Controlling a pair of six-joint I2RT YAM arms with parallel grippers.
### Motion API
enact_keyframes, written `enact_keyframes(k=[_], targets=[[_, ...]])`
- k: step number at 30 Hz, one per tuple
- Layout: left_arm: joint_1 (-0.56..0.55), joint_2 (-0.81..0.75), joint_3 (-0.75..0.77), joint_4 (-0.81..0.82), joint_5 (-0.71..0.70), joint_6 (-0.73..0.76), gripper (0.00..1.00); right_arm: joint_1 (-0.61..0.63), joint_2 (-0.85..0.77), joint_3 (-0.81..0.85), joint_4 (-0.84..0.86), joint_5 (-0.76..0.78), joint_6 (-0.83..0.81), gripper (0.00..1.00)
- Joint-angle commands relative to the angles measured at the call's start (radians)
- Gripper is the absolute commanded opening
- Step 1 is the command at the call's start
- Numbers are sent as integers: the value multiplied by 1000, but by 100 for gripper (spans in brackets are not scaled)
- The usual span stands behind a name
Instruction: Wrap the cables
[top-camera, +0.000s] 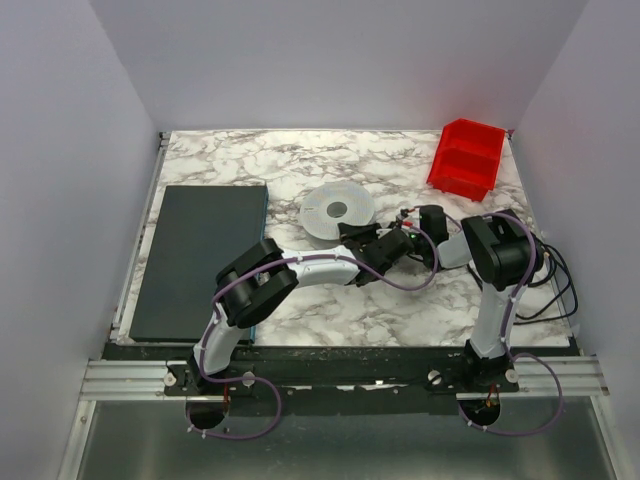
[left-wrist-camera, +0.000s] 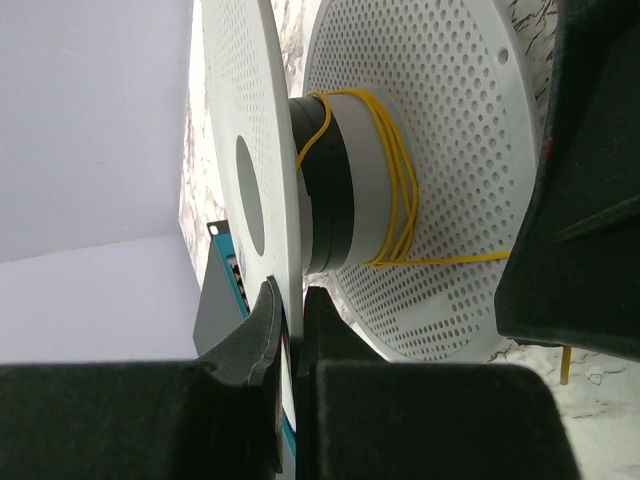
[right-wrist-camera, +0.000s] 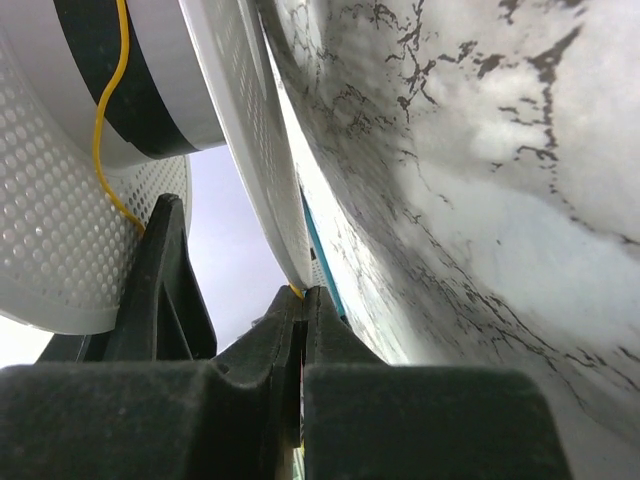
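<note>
On the spool (left-wrist-camera: 450, 150), your left hand (left-wrist-camera: 292, 310) is clamped shut. Only the right wrist view shows your right hand (right-wrist-camera: 303, 300) pinching the cable (right-wrist-camera: 97, 140).

Free tabletop (top-camera: 250, 160) beyond the spool (top-camera: 338, 212); red bin (top-camera: 466, 158) far right, dark flat device left.

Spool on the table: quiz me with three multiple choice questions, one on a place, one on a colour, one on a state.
1. Where on the table is the red bin? A far right corner; B near left corner; C dead centre.
2. What colour is the cable wound on the spool hub? A blue; B yellow; C green.
3. The left gripper is: A wide open; B out of view; C shut on the spool's flange.
Answers: 1 A, it sits by the far right edge; 2 B, yellow loops circle the hub; 3 C, it pinches the flange rim.
</note>
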Motion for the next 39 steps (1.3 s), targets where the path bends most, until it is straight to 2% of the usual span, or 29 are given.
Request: enact_keyframes(k=[1, 11, 14, 17, 23, 25, 33, 36, 39], targets=[[15, 48, -36, -127, 288, -191, 0, -25, 52, -66, 25, 13, 100, 1], [25, 24, -80, -107, 316, -223, 0, -25, 45, -97, 261, -48, 288, 1], [22, 31, -88, -100, 301, -227, 0, -24, 54, -74, 276, -49, 330, 1], [22, 38, -79, -112, 288, -233, 0, -24, 31, -72, 226, -39, 321, 1], [24, 31, -63, -123, 308, -272, 0, -26, -121, -81, -68, 99, 181, 2], [24, 19, -76, -110, 317, -282, 0, -26, -135, -69, -87, 126, 163, 5], [16, 10, -103, -97, 308, -281, 0, -25, -17, 57, -30, 122, 232, 6], [15, -1, -113, -83, 320, -287, 0, -26, -21, 84, -93, 157, 209, 5], [13, -9, -115, -74, 334, -291, 0, -26, -17, 101, -137, 208, 179, 9]])
